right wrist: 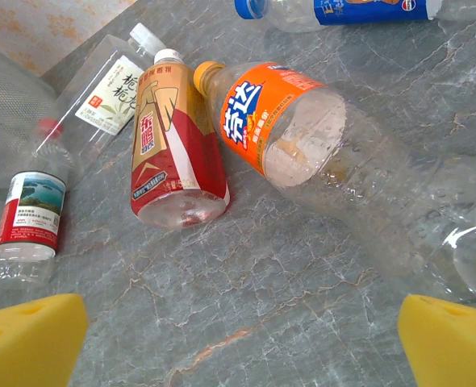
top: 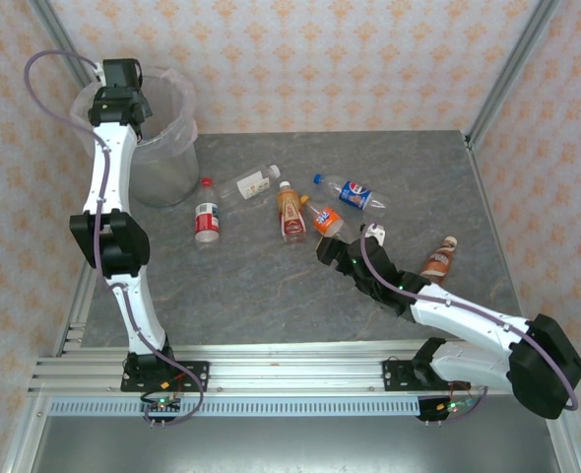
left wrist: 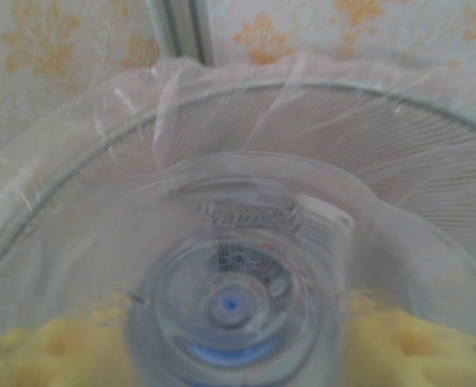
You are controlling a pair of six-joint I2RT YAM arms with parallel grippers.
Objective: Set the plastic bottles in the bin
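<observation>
The left pincer (left wrist: 234, 367) is partly closed on a clear bottle (left wrist: 234, 298), which is clamped between yellow pads (left wrist: 48, 355). It holds the bottle over the bag-lined grey bin (top: 167, 163) at ten o'clock on the grey surface (top: 271, 291).

The right pincer (right wrist: 238, 347) gapes wide and empty near the centre. An orange-labelled bottle (right wrist: 290, 125) lies just ahead of it at one o'clock, beside a red-and-gold bottle (right wrist: 173, 153).

A white-labelled bottle (top: 256, 181) and a red-capped bottle (top: 206, 219) lie towards ten o'clock. A blue-labelled bottle (top: 355, 193) lies at twelve, and a brown bottle (top: 440, 258) lies apart at four.
</observation>
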